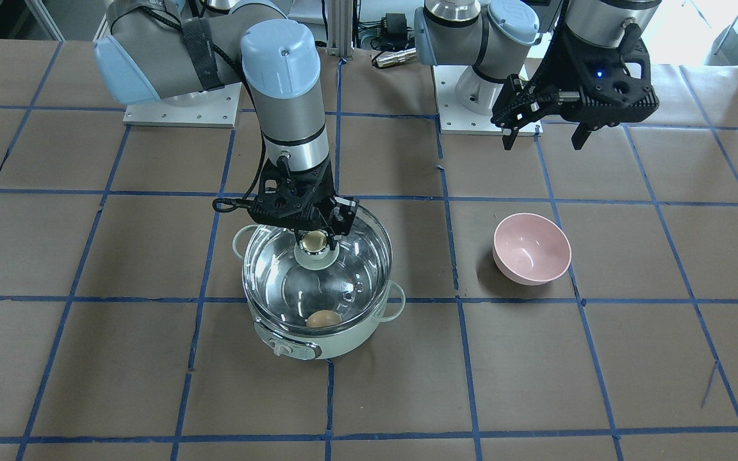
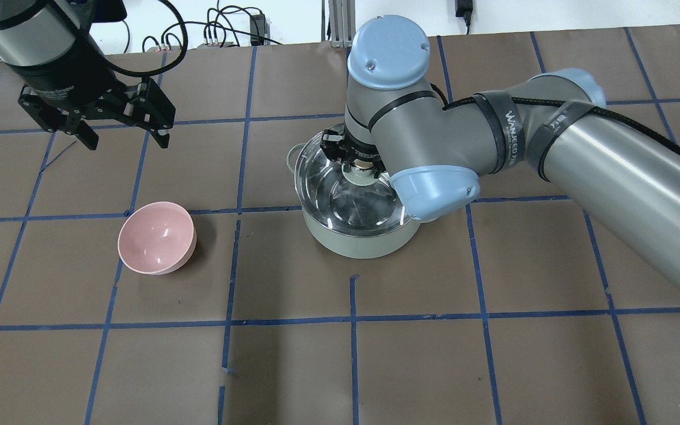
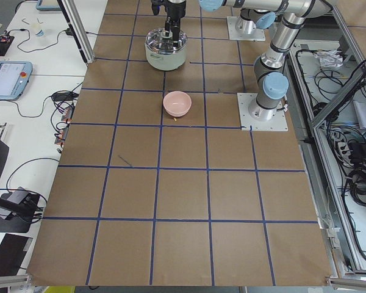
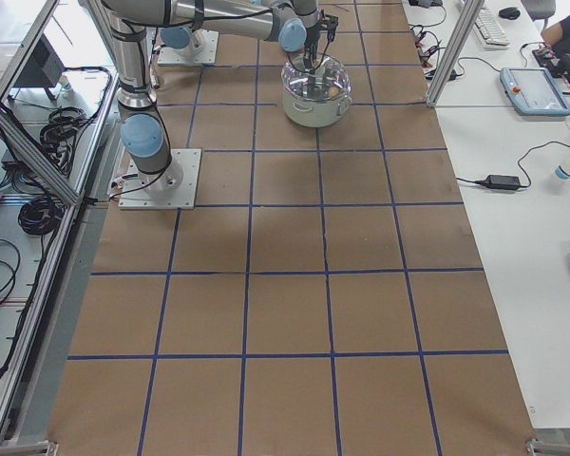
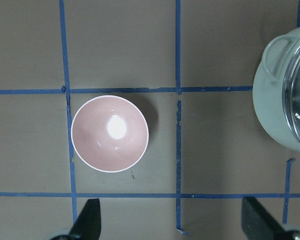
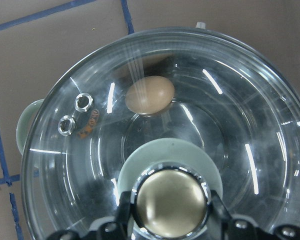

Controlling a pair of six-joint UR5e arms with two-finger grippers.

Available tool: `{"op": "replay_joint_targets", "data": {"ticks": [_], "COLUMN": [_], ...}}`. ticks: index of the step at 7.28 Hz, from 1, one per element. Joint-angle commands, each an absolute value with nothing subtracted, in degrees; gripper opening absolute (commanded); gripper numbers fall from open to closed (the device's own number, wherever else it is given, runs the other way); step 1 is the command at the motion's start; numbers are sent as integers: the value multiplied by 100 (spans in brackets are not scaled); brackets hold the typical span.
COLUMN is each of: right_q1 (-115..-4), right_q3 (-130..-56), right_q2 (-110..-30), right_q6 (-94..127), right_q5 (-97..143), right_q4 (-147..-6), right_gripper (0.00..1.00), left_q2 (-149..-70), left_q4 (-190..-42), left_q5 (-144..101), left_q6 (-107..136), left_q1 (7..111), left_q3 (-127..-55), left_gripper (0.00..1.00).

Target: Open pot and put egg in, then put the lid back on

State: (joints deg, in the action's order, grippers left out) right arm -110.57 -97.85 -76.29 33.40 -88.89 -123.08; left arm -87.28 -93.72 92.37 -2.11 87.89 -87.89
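The mint-green pot [image 1: 343,339] stands mid-table with the glass lid [image 1: 279,269] sitting on it. The tan egg [image 1: 323,318] lies inside and shows through the glass; the right wrist view also shows it [image 6: 150,94]. My right gripper [image 1: 314,240] reaches straight down over the lid. Its fingers close on both sides of the beige-gold knob [image 6: 170,202]. My left gripper [image 2: 121,140] is open and empty. It hangs above the table behind the pink bowl, well away from the pot.
A pink bowl [image 1: 531,246] stands empty to the pot's side, under my left gripper's camera [image 5: 110,133]. The brown table has a blue tape grid. The arm bases stand at the table's back edge.
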Motion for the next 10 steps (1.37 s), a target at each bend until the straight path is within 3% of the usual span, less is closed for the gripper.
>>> {"op": "replay_joint_targets", "data": {"ticks": [1, 4, 7, 10], "right_q1": [-11057, -11057, -11004, -10277], "right_q3": [-9791, -9791, -9739, -9738], "right_q2": [-7629, -7629, -7664, -8120], "right_q6": [3340, 3357, 3079, 2111], "right_q5": [-8912, -8921, -8938, -9185], "right_q4": [-12305, -12313, -12340, -12182], "right_gripper": [51, 63, 68, 98], "left_q2": [-8728, -8728, -8728, -8728], "left_q4": [-9369, -9369, -9369, -9369], "left_q5": [9237, 9237, 9237, 9237], "left_q6": [-202, -202, -202, -202], "left_q1": [8789, 8798, 8798, 8798], "left_q3": [-8798, -8798, -8798, -8798], "left_gripper": [100, 100, 100, 100]}}
